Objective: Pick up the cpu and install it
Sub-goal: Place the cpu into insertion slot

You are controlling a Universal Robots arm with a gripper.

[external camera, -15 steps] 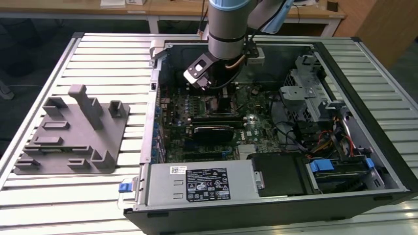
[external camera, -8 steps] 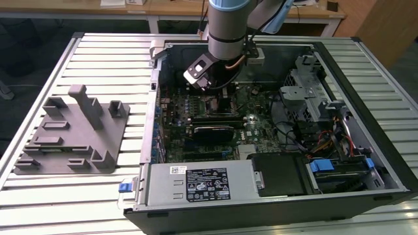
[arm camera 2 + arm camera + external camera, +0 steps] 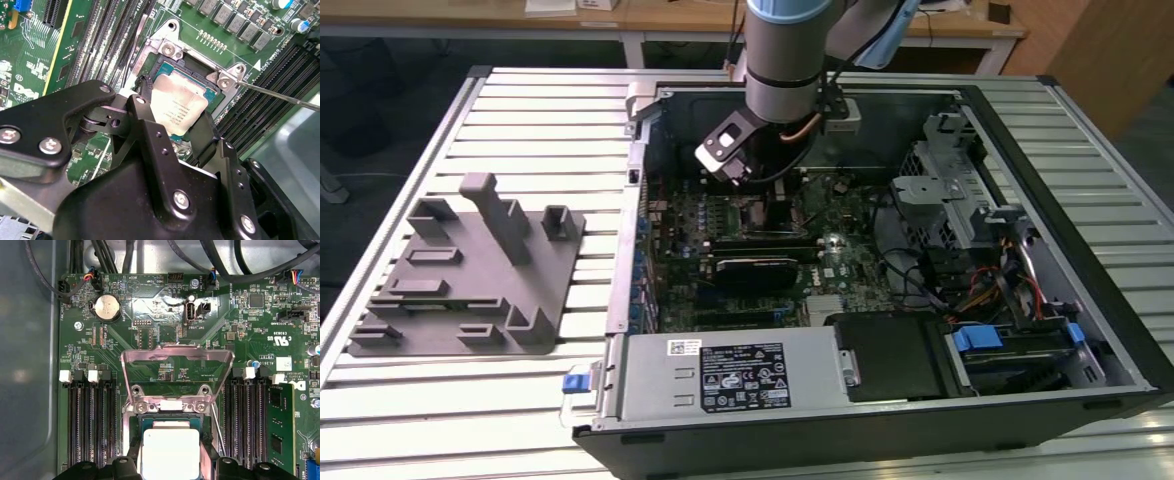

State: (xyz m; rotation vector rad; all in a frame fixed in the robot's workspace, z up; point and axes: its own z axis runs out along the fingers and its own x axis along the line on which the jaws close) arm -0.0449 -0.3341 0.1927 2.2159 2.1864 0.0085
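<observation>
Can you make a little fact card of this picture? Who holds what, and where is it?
gripper: open, around the cpu
cpu place: over the socket on the green board; seated or not, cannot tell
socket lid: metal plate, swung open
setting: open computer case
beside case: grey fixture, at the exterior view's left

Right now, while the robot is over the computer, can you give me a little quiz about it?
1. True or false: the metal cover plate is flipped open.
2. What is between the gripper's open jaws? A) the cpu B) a cable C) a screw
3. Fill in: the grey fixture stands on the exterior view's ___ of the computer case.
Key: 1 true; 2 A; 3 left.
</observation>
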